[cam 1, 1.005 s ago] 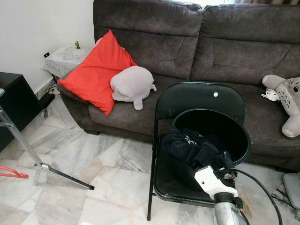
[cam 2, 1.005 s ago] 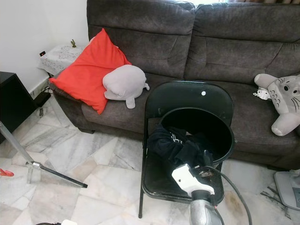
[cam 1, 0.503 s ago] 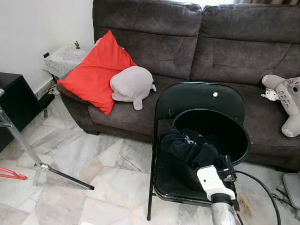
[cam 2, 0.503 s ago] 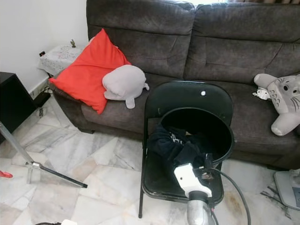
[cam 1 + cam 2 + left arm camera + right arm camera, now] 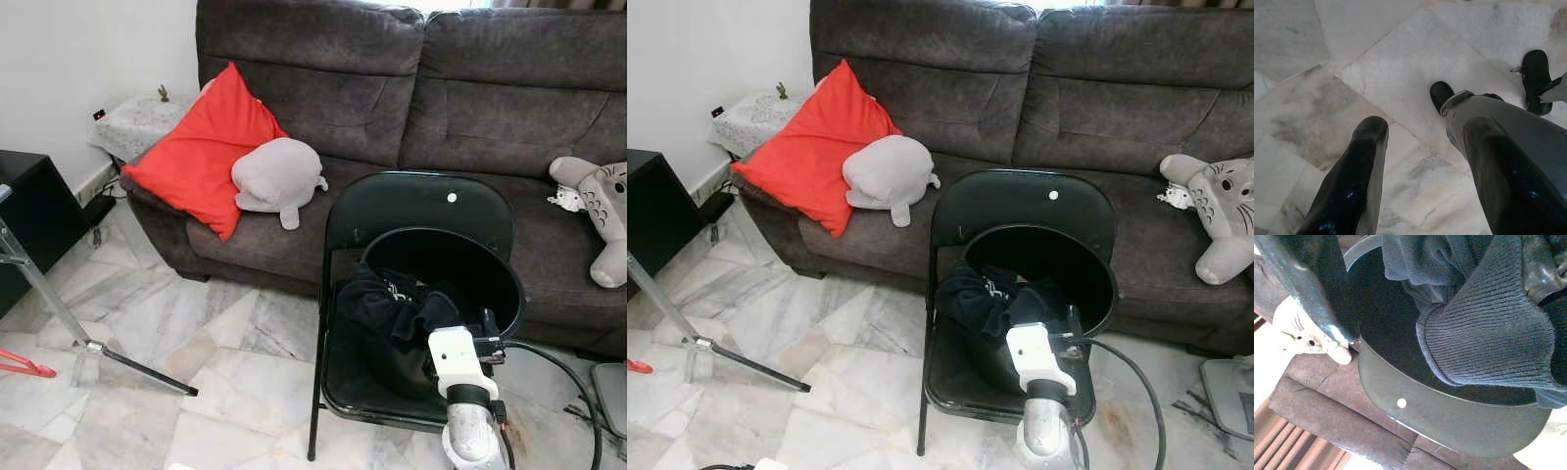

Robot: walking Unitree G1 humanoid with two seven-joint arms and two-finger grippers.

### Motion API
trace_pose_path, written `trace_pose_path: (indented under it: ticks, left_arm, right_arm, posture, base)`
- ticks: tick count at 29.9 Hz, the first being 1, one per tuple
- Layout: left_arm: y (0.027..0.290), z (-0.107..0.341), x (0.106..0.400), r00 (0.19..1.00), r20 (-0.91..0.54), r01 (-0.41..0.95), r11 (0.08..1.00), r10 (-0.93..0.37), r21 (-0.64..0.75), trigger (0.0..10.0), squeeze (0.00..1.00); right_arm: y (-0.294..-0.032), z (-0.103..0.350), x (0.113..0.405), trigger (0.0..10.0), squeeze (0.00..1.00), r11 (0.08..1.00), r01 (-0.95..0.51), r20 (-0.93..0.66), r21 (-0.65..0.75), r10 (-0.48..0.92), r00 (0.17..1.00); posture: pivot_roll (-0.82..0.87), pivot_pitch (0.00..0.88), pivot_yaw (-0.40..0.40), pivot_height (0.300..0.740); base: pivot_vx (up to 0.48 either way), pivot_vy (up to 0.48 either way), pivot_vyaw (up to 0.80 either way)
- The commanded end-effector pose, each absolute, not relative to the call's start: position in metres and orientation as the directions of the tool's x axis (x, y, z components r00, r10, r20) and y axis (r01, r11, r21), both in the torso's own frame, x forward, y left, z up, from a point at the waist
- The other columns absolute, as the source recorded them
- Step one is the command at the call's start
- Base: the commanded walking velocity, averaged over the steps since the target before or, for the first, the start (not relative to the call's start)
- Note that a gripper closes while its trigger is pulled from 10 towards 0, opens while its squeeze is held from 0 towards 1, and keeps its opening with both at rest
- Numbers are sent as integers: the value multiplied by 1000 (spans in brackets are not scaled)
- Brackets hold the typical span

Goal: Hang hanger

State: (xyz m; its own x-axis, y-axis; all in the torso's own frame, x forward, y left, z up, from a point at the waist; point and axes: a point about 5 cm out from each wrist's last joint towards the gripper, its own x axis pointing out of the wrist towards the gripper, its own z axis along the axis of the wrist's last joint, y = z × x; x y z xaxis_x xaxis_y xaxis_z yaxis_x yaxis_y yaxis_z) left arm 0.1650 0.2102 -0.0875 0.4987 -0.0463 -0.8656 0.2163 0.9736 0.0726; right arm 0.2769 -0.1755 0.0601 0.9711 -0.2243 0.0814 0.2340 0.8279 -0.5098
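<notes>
Since a second ago the right arm has swung its white wrist up and toward the tub, at lower right of the head views. The right gripper sits at the dark garment, its fingers spread with a fold of knit between them, not clamped. The left gripper hangs over the floor, fingers apart and empty. The hanger hangs above the floor at far lower left, beside a rack leg and well apart from both grippers.

Risks as I judge them: the loose ribbed knit may snag a finger and drag the whole heap out. The tub, smooth, round, glossy black plastic, stands tilted on the slick folding chair and could slide or tip. The red hanger is thin, so it is hard to pinch.
</notes>
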Motion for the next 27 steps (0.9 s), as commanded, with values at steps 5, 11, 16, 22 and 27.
trace_pose_path:
  ticks: [5,11,16,22,27]
  left_arm:
    - [215,-89,159,482,-876,223,971,-36,82,10000,0]
    - [215,-89,159,480,-876,224,971,-36,83,10000,0]
    - [215,-89,159,479,-877,226,971,-37,82,10000,0]
    - [215,-89,159,479,-877,228,970,-37,84,10000,0]
    - [215,-89,159,479,-877,229,970,-37,84,10000,0]
  right_arm:
    - [-175,61,275,10000,0,936,286,27,-207,-287,958]
    - [-180,56,275,10000,0,935,347,-40,-73,-351,936]
    - [-181,51,273,10000,0,936,345,-58,-62,-349,936]
    - [-182,53,277,10000,0,938,297,-38,-181,-308,951]
    - [-174,52,279,3137,0,956,239,-42,-173,-250,967]
  posture:
    - [-121,65,54,740]
    - [-116,62,55,740]
    - [-119,60,56,740]
    - [-119,61,57,740]
    - [-114,63,55,740]
  base:
    - [0,0,0]
    - [0,0,0]
    - [0,0,0]
    - [0,0,0]
    - [0,0,0]
